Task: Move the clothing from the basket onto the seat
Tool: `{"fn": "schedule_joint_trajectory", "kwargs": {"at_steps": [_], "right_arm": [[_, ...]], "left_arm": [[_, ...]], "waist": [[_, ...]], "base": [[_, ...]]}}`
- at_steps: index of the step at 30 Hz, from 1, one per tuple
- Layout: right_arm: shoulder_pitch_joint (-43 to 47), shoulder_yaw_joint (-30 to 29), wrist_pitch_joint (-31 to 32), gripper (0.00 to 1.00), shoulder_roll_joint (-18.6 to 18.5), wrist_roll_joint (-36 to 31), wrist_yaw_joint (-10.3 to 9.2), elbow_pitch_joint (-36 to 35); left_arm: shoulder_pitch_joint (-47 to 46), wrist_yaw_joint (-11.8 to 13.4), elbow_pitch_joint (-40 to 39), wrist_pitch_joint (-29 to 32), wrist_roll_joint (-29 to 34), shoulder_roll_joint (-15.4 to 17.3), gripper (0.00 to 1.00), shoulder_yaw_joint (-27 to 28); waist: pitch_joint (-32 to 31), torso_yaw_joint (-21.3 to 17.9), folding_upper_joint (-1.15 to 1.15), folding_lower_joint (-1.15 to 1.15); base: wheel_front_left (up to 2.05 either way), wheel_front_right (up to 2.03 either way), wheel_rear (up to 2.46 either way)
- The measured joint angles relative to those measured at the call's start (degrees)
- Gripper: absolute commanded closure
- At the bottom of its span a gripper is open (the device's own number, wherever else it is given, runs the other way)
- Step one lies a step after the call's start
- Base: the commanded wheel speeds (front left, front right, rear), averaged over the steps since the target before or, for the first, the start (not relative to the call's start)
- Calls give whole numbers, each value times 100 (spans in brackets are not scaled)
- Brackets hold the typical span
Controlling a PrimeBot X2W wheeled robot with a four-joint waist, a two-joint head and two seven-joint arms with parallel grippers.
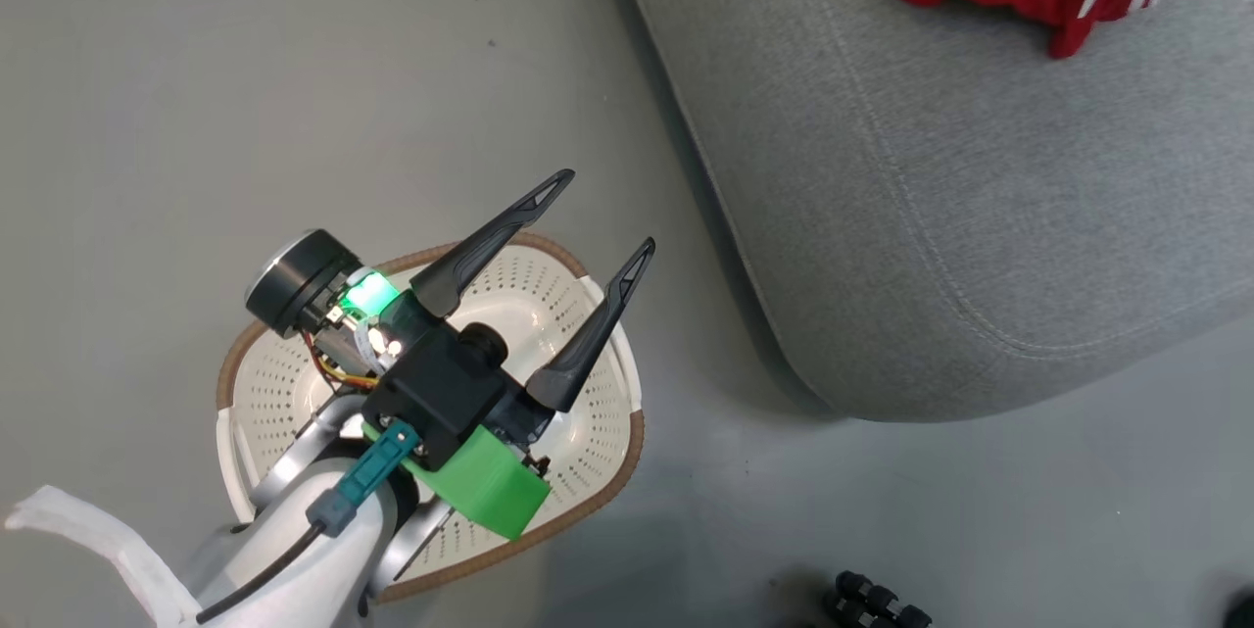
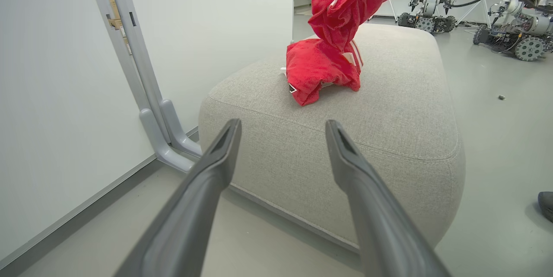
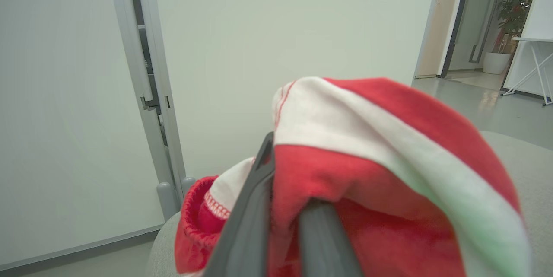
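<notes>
Where the left claw [image 1: 605,211] hung spread wide and empty over the basket [image 1: 284,383], at the lower left of the head view, no cloth showed inside, though the arm hid part of it. Beyond, on the seat [image 2: 389,108], one red garment [image 2: 319,67] lay bunched. Above it the second garment [image 2: 345,4] dangled from the right claw [image 3: 287,182], which was pinched tight on a red-and-white fold. To my eye it wanted lowering until the cloth slackened, well in from the rounded edge, then a clean opening and a straight lift, lest the fabric snag. Nothing seemed to block the seat; wheeled robots [image 2: 527,48] stood far off at the upper right.
</notes>
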Motion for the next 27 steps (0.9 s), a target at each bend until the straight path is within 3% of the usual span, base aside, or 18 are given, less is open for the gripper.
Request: {"fn": "schedule_joint_trajectory", "kwargs": {"at_steps": [5, 6, 7, 8, 17, 27], "right_arm": [[-176, -376, -1, 100, -81, -98, 3, 610], [-180, -458, 0, 77, -78, -136, 2, 800], [-182, -565, 0, 8, -45, -202, 0, 977], [-187, -636, 0, 0, -13, -230, 1, 1056], [427, -1009, 0, 0, 314, -505, 1, 1077], [1907, -1272, 0, 0, 925, -948, 0, -58]], "left_arm": [[-216, -1, -2, -74, 11, 10, 0, -82], [-247, -1, 1, -113, 11, 7, 0, -109], [-275, -1, 23, -135, 11, -2, 0, -154], [-287, -1, 40, -176, 11, -7, 0, -177], [-295, 1, 305, -357, -40, -75, 0, -249], [23, 309, 733, -812, -260, -201, 0, -105]], "waist": [[341, 284, 0, 0], [402, 349, 0, 0], [498, 454, 0, 1], [549, 507, 0, 1], [615, 702, 0, 0], [65, 686, 0, -1]], "base": [[0, 0, 0], [0, 0, 0], [0, 0, 0], [0, 0, 0], [0, 0, 0], [0, 0, 0]]}}
